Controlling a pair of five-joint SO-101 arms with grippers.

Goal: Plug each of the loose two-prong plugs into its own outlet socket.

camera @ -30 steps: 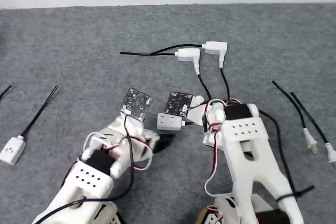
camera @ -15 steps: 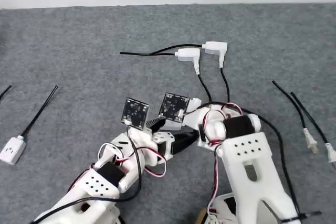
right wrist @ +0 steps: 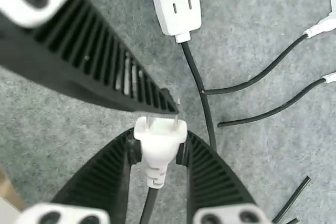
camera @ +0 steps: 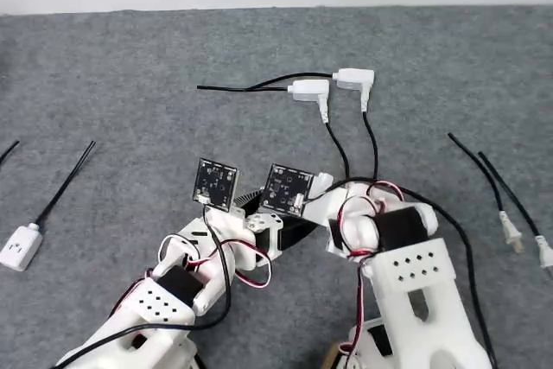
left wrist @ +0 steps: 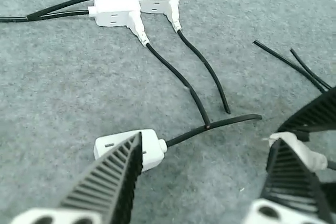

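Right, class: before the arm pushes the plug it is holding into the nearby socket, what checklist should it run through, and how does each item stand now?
1. Plug gripped by the right gripper: ok, clamped between both fingers with the prongs sticking out.
2. Prongs lined up with the socket: not ok. Its slots face the camera, the prongs point at its cord end, and there is a gap between them.
3. Left gripper steadying the socket: not ok. It is open, with one finger beside the socket.
4. Path clear: not ok. A left finger lies across just ahead of the prongs.
5. Other loose plugs out of the way: ok, far from both grippers.
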